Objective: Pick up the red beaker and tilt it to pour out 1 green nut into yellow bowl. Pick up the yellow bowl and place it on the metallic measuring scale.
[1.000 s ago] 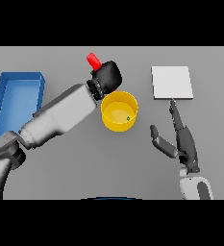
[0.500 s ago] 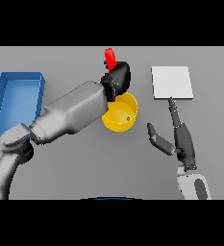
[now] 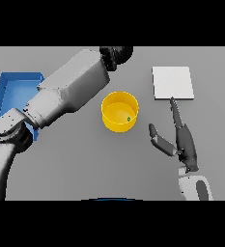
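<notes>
The yellow bowl [image 3: 119, 112] stands mid-table with one small green nut [image 3: 129, 118] inside, near its right wall. My left arm reaches diagonally over the table, and its dark left hand [image 3: 116, 55] lies at the scene's top edge, beyond the bowl. No red beaker shows in this view. The metallic scale [image 3: 172, 83] is a pale square plate at the back right. My right hand [image 3: 184, 143] hovers open to the right of the bowl, fingers straight and pointing towards the scale, thumb spread towards the bowl.
A blue tray [image 3: 7, 82] sits at the left, partly covered by my left arm. Bare grey table lies between the bowl and the scale.
My left arm has swung farther back and up, taking its hand to the top edge; the red beaker it held has gone out of sight. The right hand has barely shifted.
</notes>
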